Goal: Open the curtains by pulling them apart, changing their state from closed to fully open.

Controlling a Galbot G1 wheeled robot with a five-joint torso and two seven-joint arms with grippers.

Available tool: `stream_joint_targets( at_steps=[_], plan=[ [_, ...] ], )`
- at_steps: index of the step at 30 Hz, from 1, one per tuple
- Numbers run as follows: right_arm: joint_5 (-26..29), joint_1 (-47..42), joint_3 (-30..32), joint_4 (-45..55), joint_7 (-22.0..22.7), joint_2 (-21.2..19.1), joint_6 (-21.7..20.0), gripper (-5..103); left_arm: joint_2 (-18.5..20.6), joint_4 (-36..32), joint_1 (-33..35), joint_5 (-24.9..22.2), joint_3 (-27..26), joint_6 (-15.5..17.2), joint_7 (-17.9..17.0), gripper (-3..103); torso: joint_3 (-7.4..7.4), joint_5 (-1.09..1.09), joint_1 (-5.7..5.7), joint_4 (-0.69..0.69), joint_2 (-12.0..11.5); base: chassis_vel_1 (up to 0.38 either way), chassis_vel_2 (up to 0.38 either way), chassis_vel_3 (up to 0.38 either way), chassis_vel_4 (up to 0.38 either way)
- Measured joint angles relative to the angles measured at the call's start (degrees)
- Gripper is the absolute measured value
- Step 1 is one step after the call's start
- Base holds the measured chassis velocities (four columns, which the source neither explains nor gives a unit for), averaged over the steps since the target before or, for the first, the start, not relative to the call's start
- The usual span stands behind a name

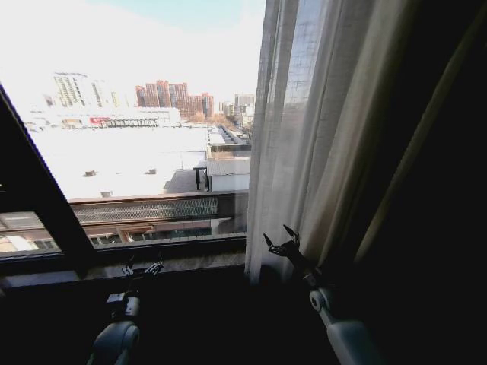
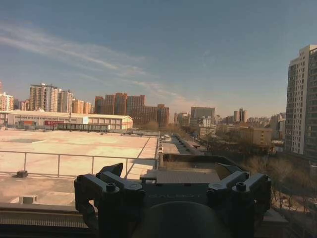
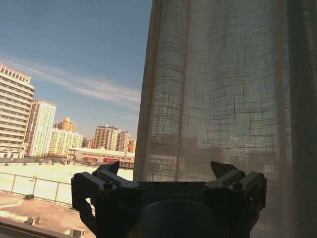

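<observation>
My right gripper is the one close to the curtains. Its fingers are spread wide and hold nothing. The sheer white cloth hangs right in front of it and a little to its right, with long folds running straight up and down. In the right wrist view the curtains cover most of what is ahead, and their free edge sits just left of the middle, above the open gripper. My left gripper waits low by the window sill, open too and holding nothing, well apart from the cloth. I think the right arm should do the pull, sideways to the right.
</observation>
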Motion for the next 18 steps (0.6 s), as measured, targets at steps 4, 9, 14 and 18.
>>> stream_joint_targets(
  at_steps=[4,9,14,18],
  plan=[
    [-0.07,4.49,-3.14,-4.02,1.82,1.53,-1.31,100,0.00,0.00,0.00,0.00,0.00,0.00,0.01,100,0.00,-0.03,0.01,0.01,0.00,0.000,0.000,0.000,0.000],
    [0.04,8.15,-5.63,-6.59,3.66,2.94,-2.21,100,0.00,0.00,0.00,0.00,0.00,0.00,0.01,100,0.00,-0.03,0.00,0.02,0.00,0.000,0.000,0.000,0.000],
    [0.11,11.95,-6.60,-9.64,4.54,3.57,-2.48,100,0.00,0.00,0.00,0.00,0.00,0.00,0.01,100,0.00,-0.03,0.01,0.02,-0.01,0.000,0.000,0.000,0.000],
    [0.50,14.36,-7.44,-11.61,5.19,3.48,-2.81,100,0.00,0.00,0.00,0.00,0.00,0.00,0.01,100,0.00,-0.02,0.00,0.01,-0.01,0.000,0.000,0.000,0.000]
  ],
)
